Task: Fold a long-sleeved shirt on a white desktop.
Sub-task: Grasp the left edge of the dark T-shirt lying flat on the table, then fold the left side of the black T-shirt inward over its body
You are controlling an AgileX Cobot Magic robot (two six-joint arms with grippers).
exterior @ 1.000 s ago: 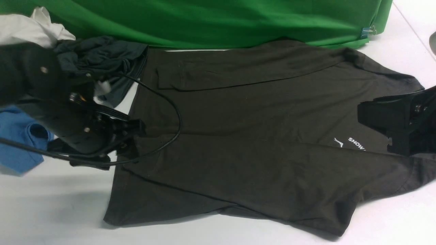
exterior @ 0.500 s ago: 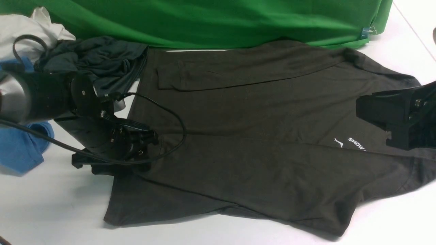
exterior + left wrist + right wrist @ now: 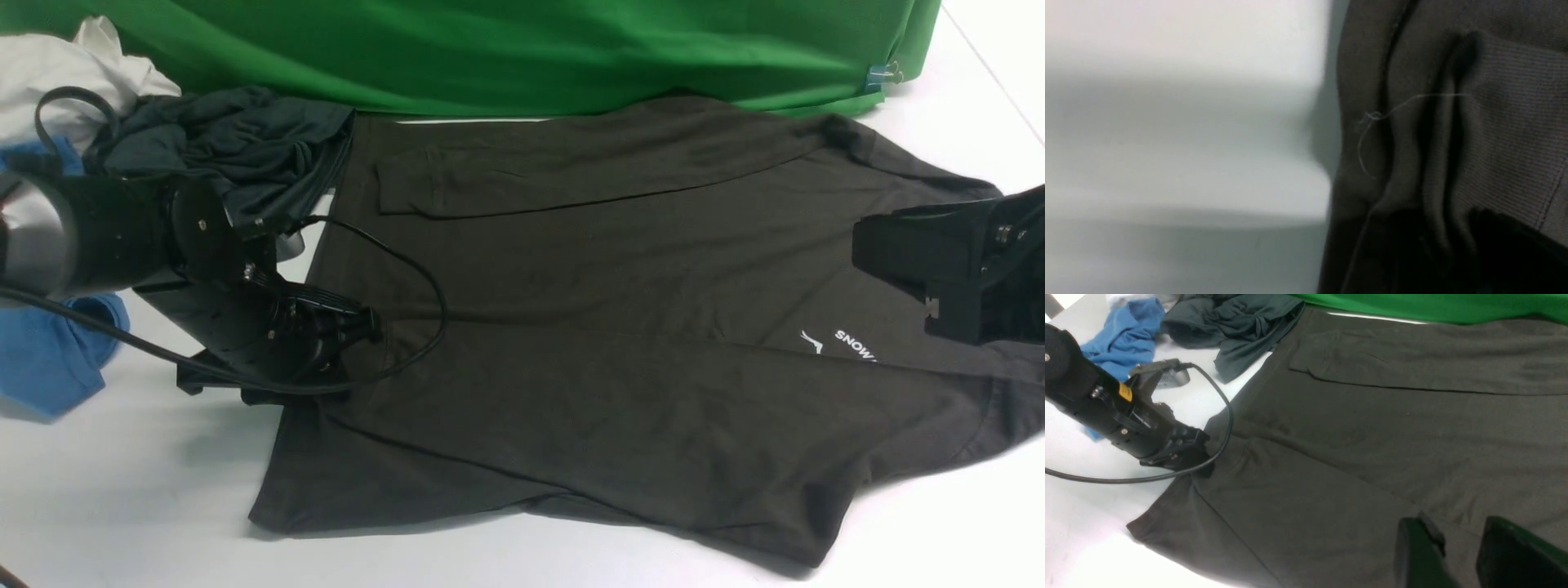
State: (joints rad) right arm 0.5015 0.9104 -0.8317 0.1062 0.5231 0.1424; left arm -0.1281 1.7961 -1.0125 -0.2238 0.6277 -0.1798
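The long-sleeved shirt (image 3: 588, 327) lies flat and sideways on the white desktop (image 3: 122, 490), hem to the left, white "SNOW" print (image 3: 853, 345) to the right. Both sleeves are folded across the body. My left gripper (image 3: 359, 327) sits at the hem's left edge. In the left wrist view its dark fingers (image 3: 1502, 249) pinch bunched ridges of fabric beside a ribbed cuff (image 3: 1515, 122). My right gripper (image 3: 914, 286) hangs over the chest area. Its two fingers stand apart in the right wrist view, right gripper (image 3: 1461, 547) open, with flat cloth showing in the gap.
A dark teal-grey garment (image 3: 237, 147), a blue garment (image 3: 41, 359) and a white cloth (image 3: 57, 65) lie piled at the far left. The green backdrop (image 3: 522, 49) hangs along the back edge. The left arm's black cable (image 3: 424, 278) loops over the shirt.
My left arm swung round and moved right and down onto the hem, then its jaws closed on the fabric, which puckered slightly. The right gripper hardly moved.
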